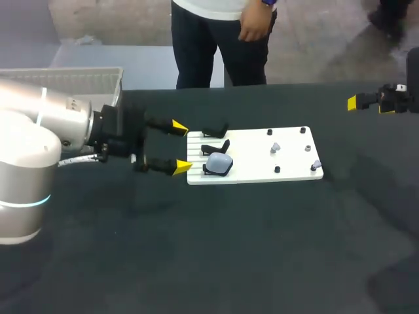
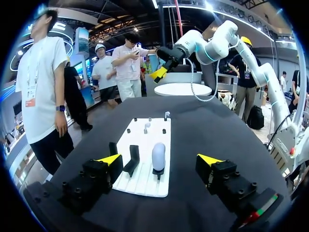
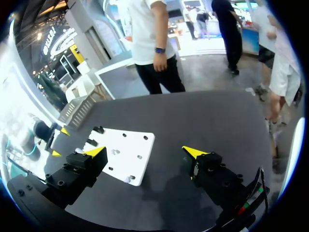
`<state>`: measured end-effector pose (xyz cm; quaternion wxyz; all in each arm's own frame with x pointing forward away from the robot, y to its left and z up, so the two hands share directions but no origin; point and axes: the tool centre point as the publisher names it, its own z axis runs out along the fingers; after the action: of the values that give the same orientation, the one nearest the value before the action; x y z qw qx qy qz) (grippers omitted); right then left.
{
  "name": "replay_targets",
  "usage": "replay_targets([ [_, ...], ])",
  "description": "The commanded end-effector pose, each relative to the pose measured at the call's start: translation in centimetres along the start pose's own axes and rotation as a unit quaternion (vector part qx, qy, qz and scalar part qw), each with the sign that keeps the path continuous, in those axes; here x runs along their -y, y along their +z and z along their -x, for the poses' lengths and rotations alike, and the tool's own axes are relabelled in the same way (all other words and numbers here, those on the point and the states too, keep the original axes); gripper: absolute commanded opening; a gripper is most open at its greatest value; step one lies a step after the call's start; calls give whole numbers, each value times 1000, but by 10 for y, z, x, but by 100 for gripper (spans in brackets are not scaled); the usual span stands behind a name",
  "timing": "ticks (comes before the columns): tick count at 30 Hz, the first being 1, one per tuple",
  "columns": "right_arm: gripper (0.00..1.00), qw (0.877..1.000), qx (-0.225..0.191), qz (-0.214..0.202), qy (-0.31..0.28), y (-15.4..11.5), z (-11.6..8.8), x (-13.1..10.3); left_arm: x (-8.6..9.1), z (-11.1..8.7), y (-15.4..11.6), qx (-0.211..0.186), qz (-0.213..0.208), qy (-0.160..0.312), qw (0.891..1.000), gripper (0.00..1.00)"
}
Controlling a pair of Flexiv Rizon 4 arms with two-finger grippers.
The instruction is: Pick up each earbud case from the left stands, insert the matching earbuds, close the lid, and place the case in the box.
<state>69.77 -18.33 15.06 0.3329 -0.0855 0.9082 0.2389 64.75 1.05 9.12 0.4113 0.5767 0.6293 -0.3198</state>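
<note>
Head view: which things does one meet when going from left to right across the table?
grey box → left gripper → earbud case → first earbud → second earbud → right gripper

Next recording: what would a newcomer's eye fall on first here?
The flat white board in the middle of the black table stands out most, with a rounded pale blue-grey earbud case perched at its left end. Just off that end is the left gripper, its yellow-tipped fingers wide open and pointing toward the case.
</note>
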Motion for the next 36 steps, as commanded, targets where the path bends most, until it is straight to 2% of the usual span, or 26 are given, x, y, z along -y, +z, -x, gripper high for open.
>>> replay_targets([
  [1, 100, 1000, 0, 1, 0, 1, 0, 1, -3, -14, 13, 14, -3, -9, 1000, 100],
  [11, 100, 1000, 0, 1, 0, 1, 0, 1, -2, -25, 38, 6, 0, -13, 1000, 100],
  [30, 100, 1000, 0, 1, 0, 1, 0, 1, 1, -29, 71, 8, 8, -22, 1000, 100],
  [36, 100, 1000, 0, 1, 0, 1, 0, 1, 2, -29, 75, 22, 2, -16, 1000, 94],
])
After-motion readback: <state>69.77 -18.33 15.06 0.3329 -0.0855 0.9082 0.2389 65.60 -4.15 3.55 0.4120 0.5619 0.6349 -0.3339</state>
